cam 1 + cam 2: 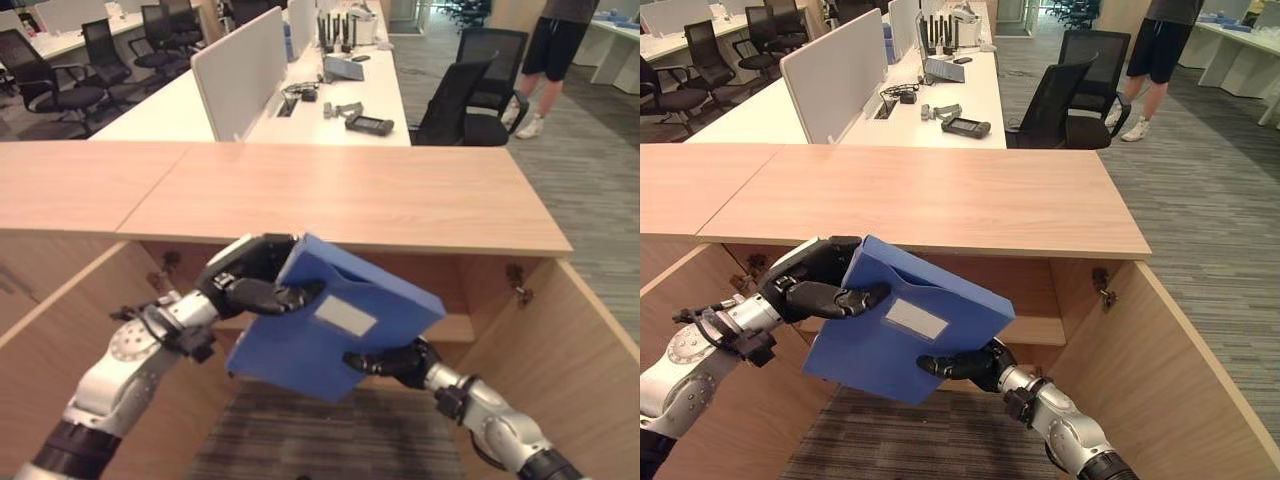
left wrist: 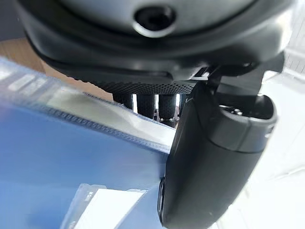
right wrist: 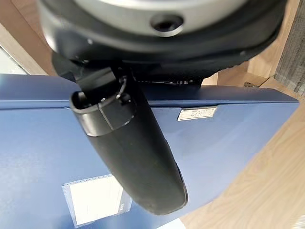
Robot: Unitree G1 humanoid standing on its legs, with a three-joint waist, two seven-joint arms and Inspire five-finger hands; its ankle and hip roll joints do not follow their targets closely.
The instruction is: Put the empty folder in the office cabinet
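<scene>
Eye views: blue folder (image 1: pixel 320 330) held tilted before the open cabinet (image 1: pixel 560 330), below its top. Left hand (image 1: pixel 250 280) clamped on upper edge; right hand (image 1: pixel 965 365) pinching lower edge.
Wrist views: thumbs pressed across folder face.

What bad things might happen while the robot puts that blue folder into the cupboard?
1. The blue folder is tilted in mid-air before the open cabinet; a raised corner might bump the wooden top edge going in.
2. The left robot hand and right robot hand each pinch just one edge, so the folder may slip and drop to the floor.
3. The open right door stands close by the right arm, which might knock it.
</scene>
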